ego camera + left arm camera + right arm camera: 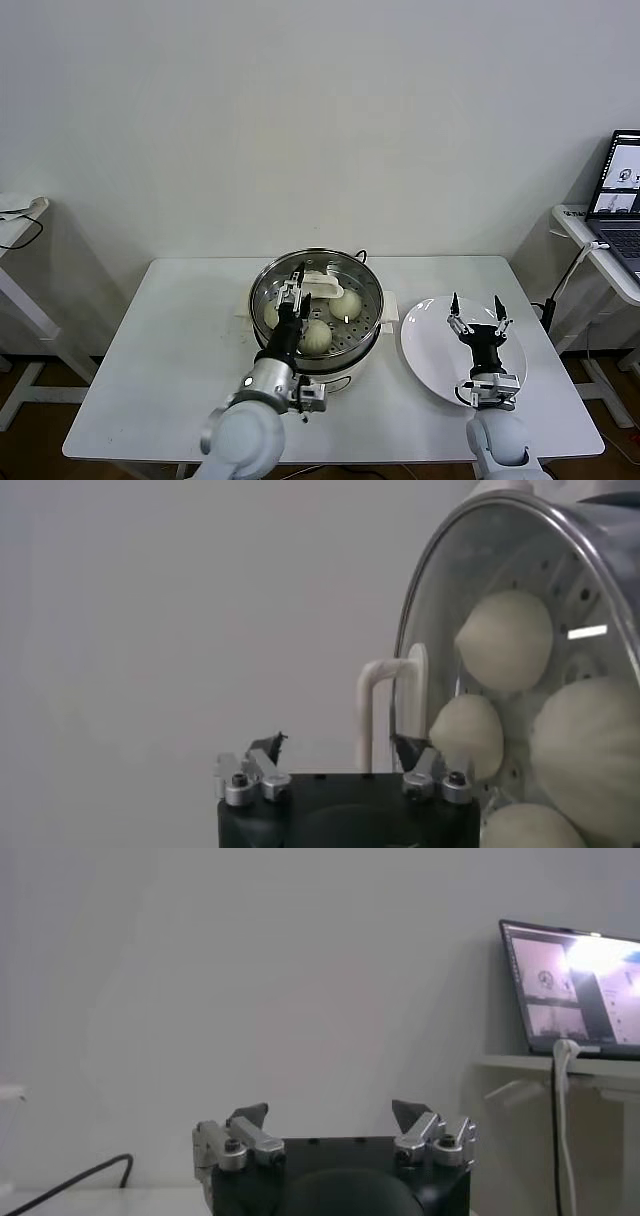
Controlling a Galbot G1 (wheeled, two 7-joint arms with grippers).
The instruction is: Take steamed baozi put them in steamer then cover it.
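cream-white baozi (shiny steel steamer)

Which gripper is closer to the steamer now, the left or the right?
Left. The left gripper is open right over the steamer, by the cover. The right gripper hangs open above the white plate, beside the steamer.

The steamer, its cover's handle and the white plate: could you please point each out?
steamer (266,283), head view, left rim.
cover's handle (372,705), left wrist view, cream bar.
white plate (425,340), head view, bare left part.
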